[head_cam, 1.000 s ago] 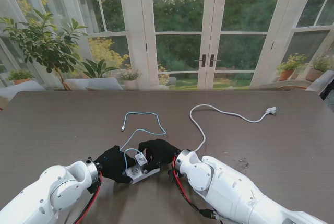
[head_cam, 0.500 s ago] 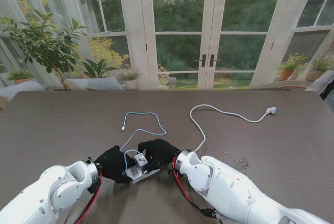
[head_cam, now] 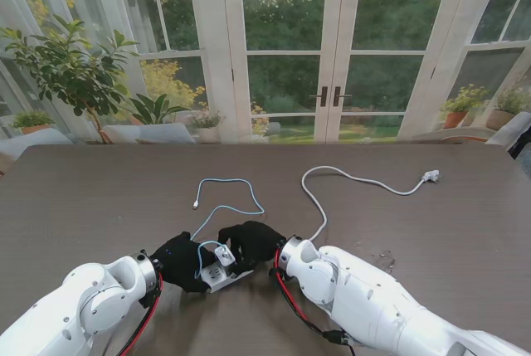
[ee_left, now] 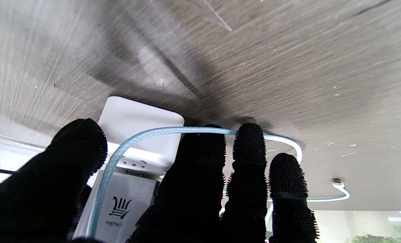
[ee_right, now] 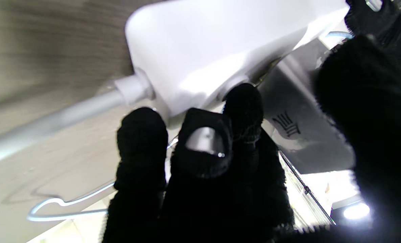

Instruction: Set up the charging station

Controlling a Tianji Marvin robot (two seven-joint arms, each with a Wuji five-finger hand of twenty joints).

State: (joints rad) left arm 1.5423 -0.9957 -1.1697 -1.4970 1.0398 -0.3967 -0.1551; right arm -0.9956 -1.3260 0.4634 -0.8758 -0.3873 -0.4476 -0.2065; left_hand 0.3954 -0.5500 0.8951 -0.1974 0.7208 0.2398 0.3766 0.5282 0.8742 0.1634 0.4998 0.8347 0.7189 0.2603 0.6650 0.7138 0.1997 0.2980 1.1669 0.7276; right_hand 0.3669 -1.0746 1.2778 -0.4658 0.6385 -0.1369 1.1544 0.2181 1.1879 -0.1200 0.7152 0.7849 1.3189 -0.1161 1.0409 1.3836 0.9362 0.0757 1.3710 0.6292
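A white power strip [head_cam: 217, 275] lies on the table near me, its white cord [head_cam: 319, 207] running away to a plug [head_cam: 430, 176]. A grey-white charger block [head_cam: 222, 254] with a logo stands on the strip's socket face. A light blue cable [head_cam: 236, 207] loops from the charger to a free end [head_cam: 195, 204]. My left hand [head_cam: 177, 260] grips the strip [ee_left: 140, 118], with the blue cable [ee_left: 159, 130] across its fingers. My right hand [head_cam: 249, 242] closes thumb and fingers on the charger [ee_right: 298, 135], beside the strip [ee_right: 217, 47].
The dark wood table [head_cam: 99, 198] stretches away to glass doors. A few small specks [head_cam: 386, 256] lie to the right of my right arm. Potted plants [head_cam: 70, 65] stand beyond the table's far left edge.
My right hand has turned slightly. The cables and the left arm stay where they were.
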